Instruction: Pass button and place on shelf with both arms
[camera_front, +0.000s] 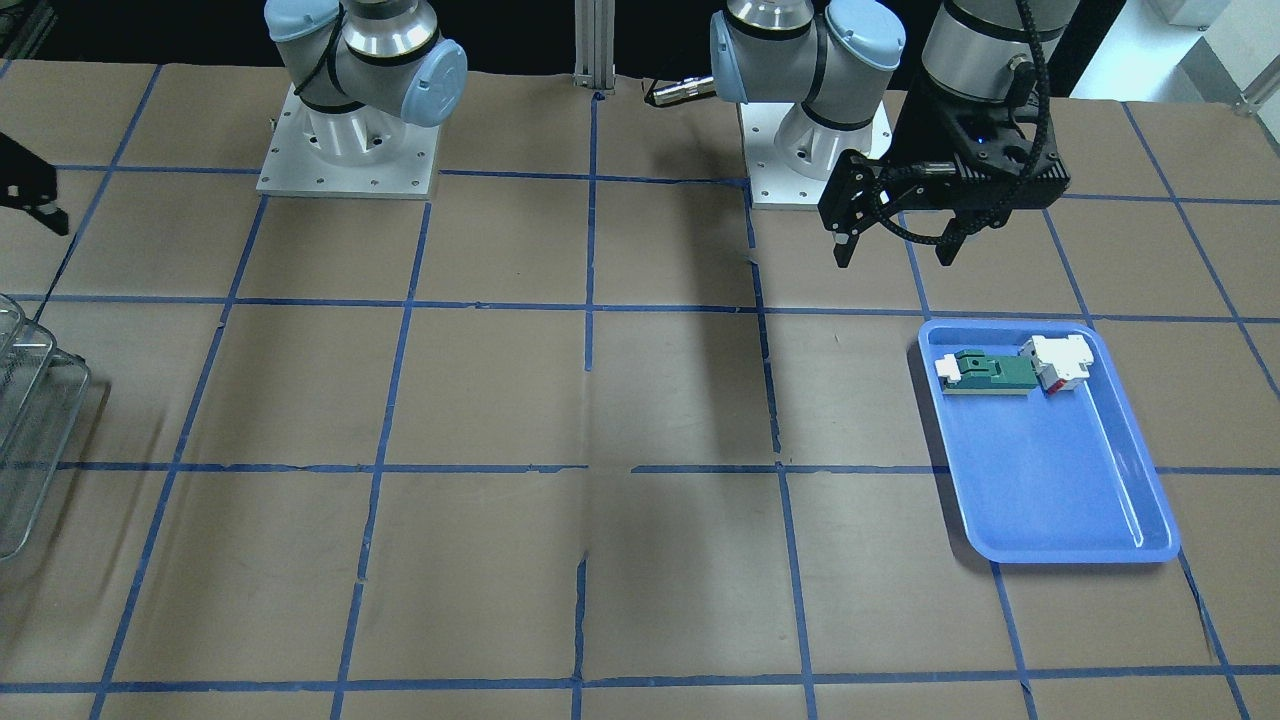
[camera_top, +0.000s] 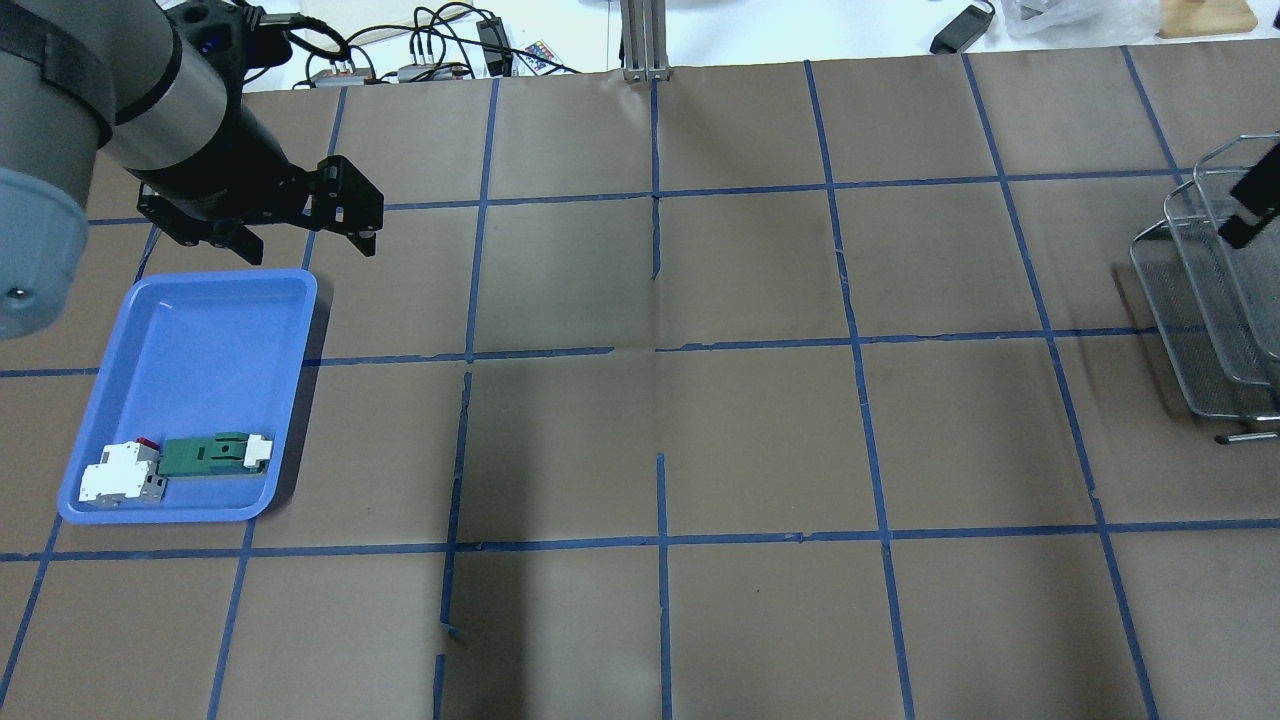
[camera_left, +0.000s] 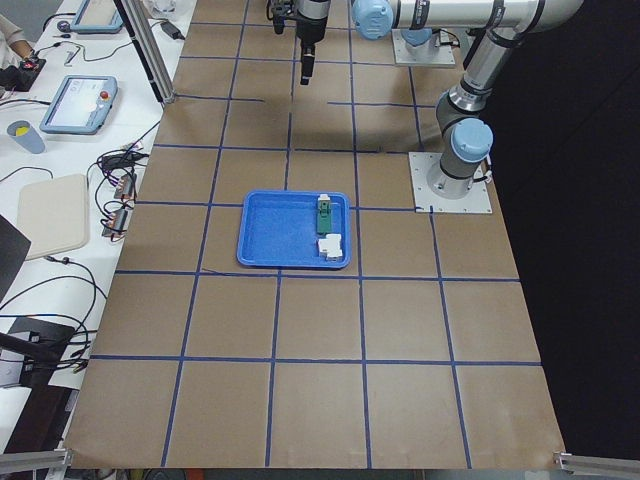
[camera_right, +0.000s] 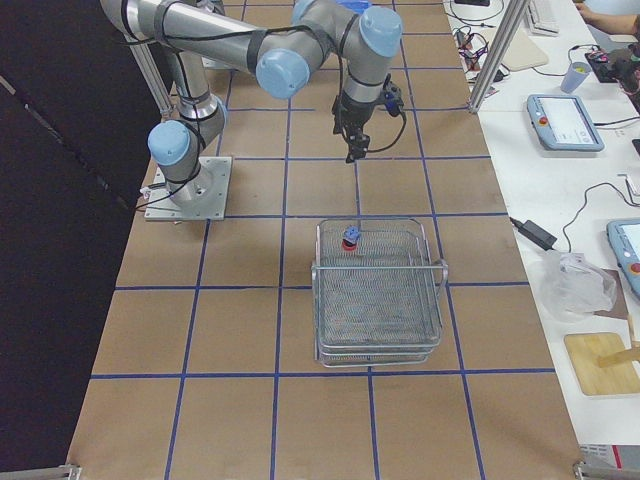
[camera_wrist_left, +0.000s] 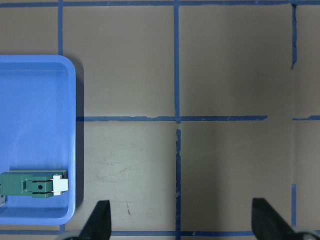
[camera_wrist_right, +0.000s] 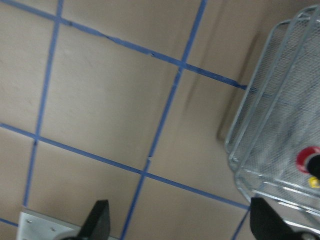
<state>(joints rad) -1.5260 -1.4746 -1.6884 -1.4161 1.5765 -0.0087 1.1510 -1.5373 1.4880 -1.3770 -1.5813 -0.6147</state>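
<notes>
The button (camera_right: 350, 241), red head with a blue back, sits on the top tier of the wire shelf (camera_right: 380, 300) near its robot-side rim. Its red head also shows in the right wrist view (camera_wrist_right: 306, 159). My right gripper (camera_right: 353, 150) hangs open and empty above the table, just short of the shelf (camera_wrist_right: 280, 115). My left gripper (camera_front: 895, 250) is open and empty, raised near the blue tray's end (camera_top: 300, 245). The shelf stands at the table's right end (camera_top: 1200, 300).
A blue tray (camera_front: 1060, 480) lies under my left arm. It holds a green-and-white flat part (camera_front: 990, 370) and a white-and-red block (camera_front: 1058, 362) at its robot-side end. Brown table with blue tape grid; cables and tablets lie beyond the far edge.
</notes>
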